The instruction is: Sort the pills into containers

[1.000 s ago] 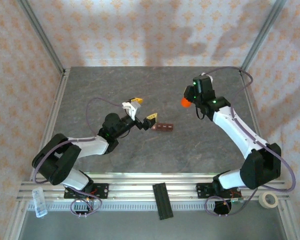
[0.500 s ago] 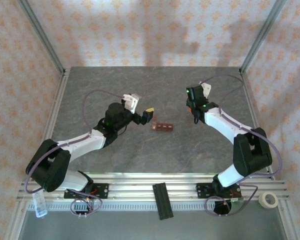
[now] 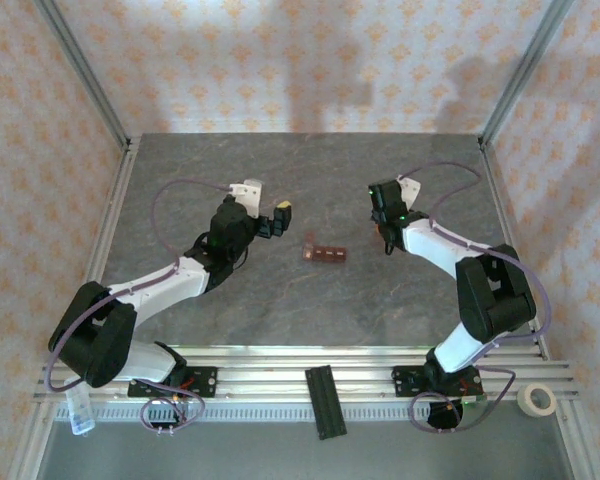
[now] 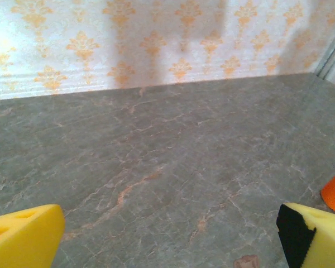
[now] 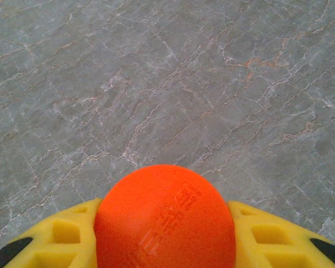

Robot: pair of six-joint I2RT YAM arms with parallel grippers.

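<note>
Left pincer point(image 3: 272, 216): fingers spread wide with nothing between them, left of centre over the surface point(image 3: 280, 310).
Right pincer point(image 5: 164, 240): drawn in narrow, gripping an orange bottle point(image 5: 164, 215), right of centre.
Containers point(image 3: 326, 254): reddish-brown compartmented strip lying on the surface between the two pincers, near the left pincer on its right, near-left of the right pincer, touching neither.

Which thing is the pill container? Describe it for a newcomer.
On the grey table, look at its centre. The pill container is the small reddish-brown strip lying there, unlike the bigger black ribbed bar on the near rail.
</note>
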